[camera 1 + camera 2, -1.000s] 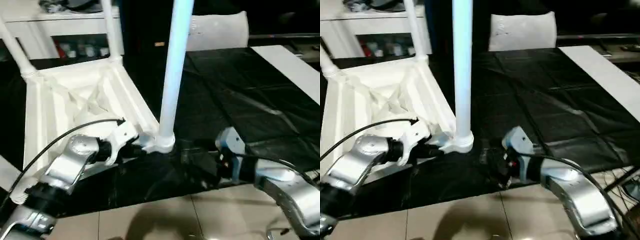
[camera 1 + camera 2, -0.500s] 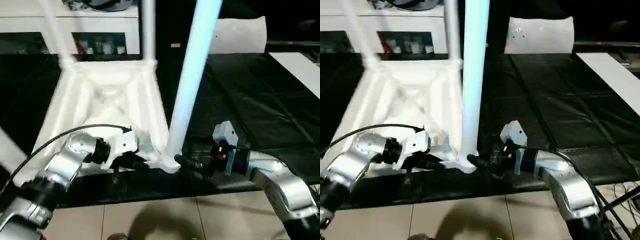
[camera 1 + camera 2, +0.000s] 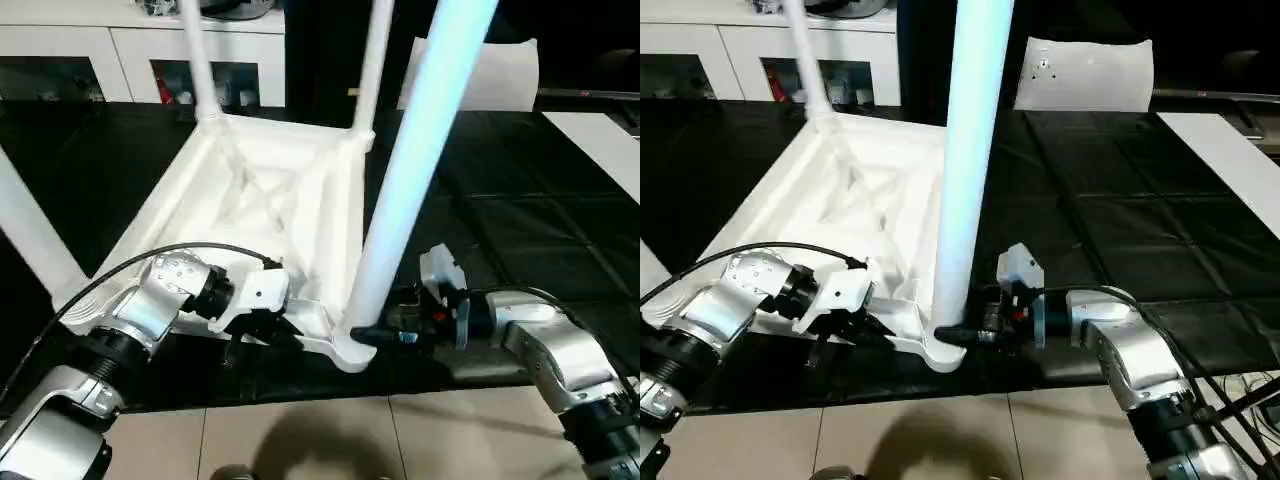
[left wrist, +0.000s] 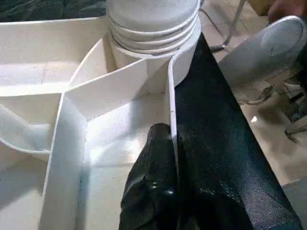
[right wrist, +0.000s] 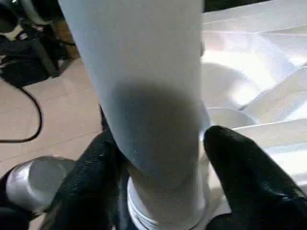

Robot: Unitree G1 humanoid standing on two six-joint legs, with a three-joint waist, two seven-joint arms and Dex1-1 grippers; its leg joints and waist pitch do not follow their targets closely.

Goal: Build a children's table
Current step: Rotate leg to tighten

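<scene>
Since a second ago, right tool [image 5: 158, 158] brought in and now clamped round the near leg [image 3: 415, 170] at its socket, left tool [image 4: 163, 158] pinching the tabletop [image 3: 270, 200] rim at the surface's near edge; seating probably underway.

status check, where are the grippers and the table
Left gripper pinching tabletop rim. Right gripper clasping near leg at its socket. Nothing in the way.
</scene>
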